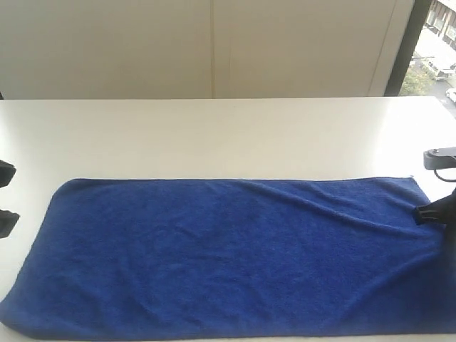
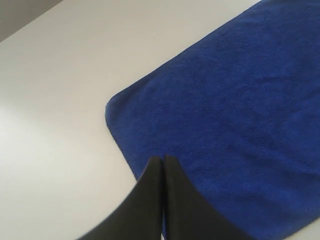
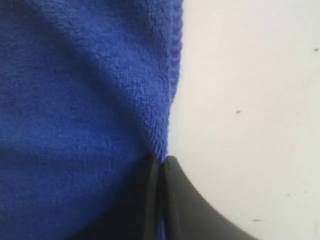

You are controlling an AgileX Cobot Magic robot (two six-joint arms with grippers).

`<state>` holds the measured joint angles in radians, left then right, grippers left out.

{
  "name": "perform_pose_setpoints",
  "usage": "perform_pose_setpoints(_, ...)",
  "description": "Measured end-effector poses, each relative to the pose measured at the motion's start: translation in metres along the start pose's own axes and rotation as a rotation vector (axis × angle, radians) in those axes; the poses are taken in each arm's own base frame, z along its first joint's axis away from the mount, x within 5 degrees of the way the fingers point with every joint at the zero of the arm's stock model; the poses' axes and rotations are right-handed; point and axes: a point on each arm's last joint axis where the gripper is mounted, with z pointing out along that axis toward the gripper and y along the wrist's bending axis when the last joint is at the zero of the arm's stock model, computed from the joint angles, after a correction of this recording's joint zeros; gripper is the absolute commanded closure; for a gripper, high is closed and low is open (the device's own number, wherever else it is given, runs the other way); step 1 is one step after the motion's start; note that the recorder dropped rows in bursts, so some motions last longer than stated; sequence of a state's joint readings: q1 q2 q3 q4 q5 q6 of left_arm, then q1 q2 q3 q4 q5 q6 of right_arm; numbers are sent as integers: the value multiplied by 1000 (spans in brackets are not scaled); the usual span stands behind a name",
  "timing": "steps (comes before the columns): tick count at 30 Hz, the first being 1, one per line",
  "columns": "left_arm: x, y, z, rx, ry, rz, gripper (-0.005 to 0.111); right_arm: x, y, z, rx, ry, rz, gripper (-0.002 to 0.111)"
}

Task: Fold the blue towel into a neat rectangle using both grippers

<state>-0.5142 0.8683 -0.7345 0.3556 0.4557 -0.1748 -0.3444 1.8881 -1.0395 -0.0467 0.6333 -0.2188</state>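
Pale wall (image 1: pixel 107 43) behind white desk (image 1: pixel 214 135); towel (image 1: pixel 228 256) spread flat along desk's near side, faintly rippled; left gripper (image 2: pixel 163 159) over towel's left short edge near a rounded corner, jaws pressed together, holding nothing; right gripper (image 3: pixel 161 161) at right short edge, jaws pinched onto towel's hem.

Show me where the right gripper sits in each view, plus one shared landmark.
Exterior: right gripper at the far right, on the towel's short edge.
Left wrist: not in it.
Right wrist: gripper in the picture's lower middle, shut on that edge.
Landmark: the towel, in all three.
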Motion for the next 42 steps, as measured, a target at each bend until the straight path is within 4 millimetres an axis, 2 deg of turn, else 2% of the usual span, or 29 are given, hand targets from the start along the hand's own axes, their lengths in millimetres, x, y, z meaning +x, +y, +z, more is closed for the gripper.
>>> perform_pose_setpoints(6, 0, 0, 0, 0, 0, 0, 107, 0, -6, -3, 19, -7, 27, 108)
perform_pose_setpoints(10, 0, 0, 0, 0, 0, 0, 107, -4, -4, -15, 0, -41, 63, 108)
perform_pose_setpoints(13, 0, 0, 0, 0, 0, 0, 107, -9, 6, -29, -41, -88, 57, 108)
perform_pose_setpoints(16, 0, 0, 0, 0, 0, 0, 107, -14, 29, -41, -121, -127, 35, 108)
perform_pose_setpoints(17, 0, 0, 0, 0, 0, 0, 107, -16, 46, -44, -170, -132, -4, 108)
perform_pose_setpoints(21, -1, 0, 0, 0, -6, 0, 107, -17, 91, -48, -265, -112, -119, 108)
perform_pose_setpoints(22, -1, 0, 0, 0, -11, 0, 107, -16, 115, -51, -294, -104, -180, 108)
perform_pose_setpoints(23, -1, 0, 0, 0, -13, 0, 107, -16, 125, -53, -310, -107, -197, 108)
perform_pose_setpoints(25, -2, 0, 0, 0, -17, 0, 107, -16, 169, -63, -380, -138, -266, 108)
perform_pose_setpoints(29, -2, 0, 0, 0, -17, 0, 107, -17, 217, -80, -453, -214, -327, 108)
perform_pose_setpoints(30, -2, 0, 0, 0, -17, 0, 107, -17, 236, -88, -481, -253, -355, 108)
perform_pose_setpoints(31, -2, 0, 0, 2, -17, -2, 107, -17, 246, -93, -495, -271, -374, 108)
perform_pose_setpoints(33, -2, -1, 0, 10, -19, -12, 107, -18, 285, -105, -545, -307, -420, 108)
perform_pose_setpoints(35, -2, -1, 0, 12, -19, -16, 107, -18, 308, -106, -568, -307, -446, 108)
perform_pose_setpoints(42, -2, -1, 0, 13, -19, -18, 107, -12, 366, -108, -631, -305, -515, 108)
